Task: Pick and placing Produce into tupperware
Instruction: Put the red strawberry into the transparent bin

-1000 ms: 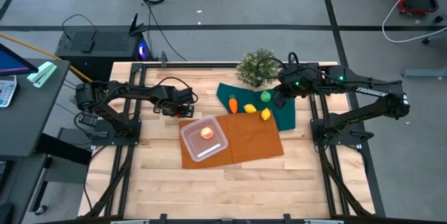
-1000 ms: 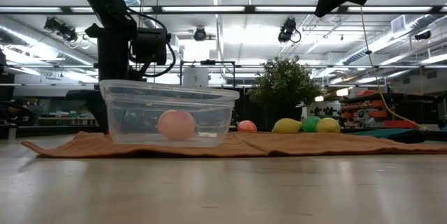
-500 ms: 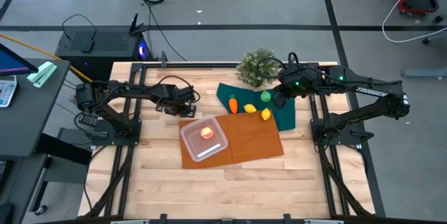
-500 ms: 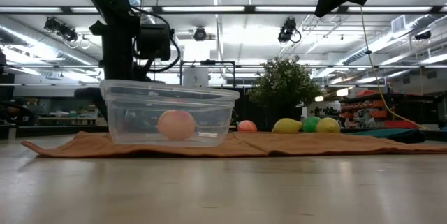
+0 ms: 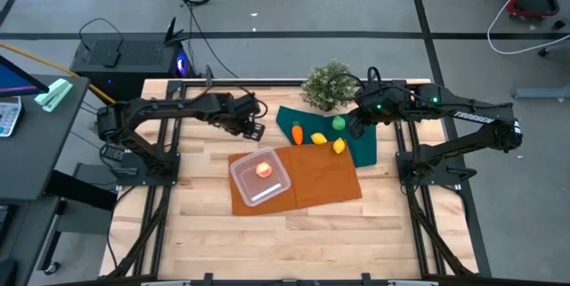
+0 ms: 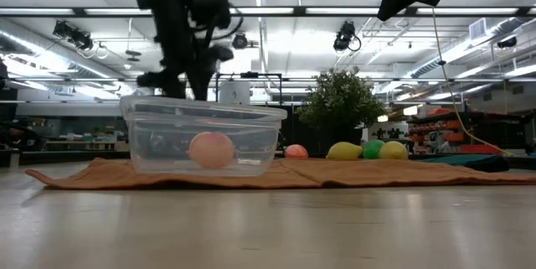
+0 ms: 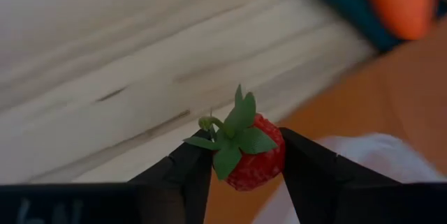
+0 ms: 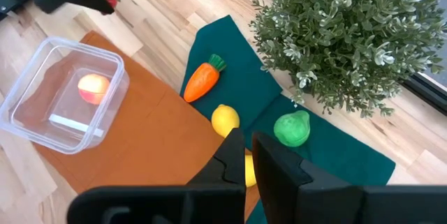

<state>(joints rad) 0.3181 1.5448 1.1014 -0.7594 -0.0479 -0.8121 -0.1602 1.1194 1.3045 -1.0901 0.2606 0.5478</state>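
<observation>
We see the L gripper (image 5: 253, 128) up over bare wood of the table (image 5: 205, 232), just beyond the far L corner of the orange cloth (image 5: 321, 179), jaws clamped on a small red strawberry (image 7: 254, 160) w/ green leaves; in the L wrist view the berry sits squeezed between both dark fingers (image 7: 183, 176), held off the table. In the low view the L arm hangs above and behind the container (image 6: 203, 135), not touching it. The clear square container (image 5: 261, 175) rests on the orange cloth's L part w/ a peach-red round fruit (image 5: 264, 169) inside, same fruit visible thru the wall at table height (image 6: 211, 149). R gripper (image 8: 246, 155) hovers high over the dark green cloth (image 5: 365, 148), jaws pressed together, nothing between them. On the green cloth we note the carrot (image 5: 297, 132), one lemon (image 5: 319, 139), and a green fruit (image 5: 338, 123) closer to the potted plant (image 5: 326, 85), w/ a 2nd lemon near the first on the orange cloth's far R corner; all lie apart from the container. R wrist view shows the carrot (image 8: 202, 79) tilted, leaf end toward the plant (image 8: 349, 35), a lemon (image 8: 225, 120) just beside the R fingers, green fruit (image 8: 291, 128) at the plant's foot. The plant stands at the table's far edge, touching the green cloth's corner.
</observation>
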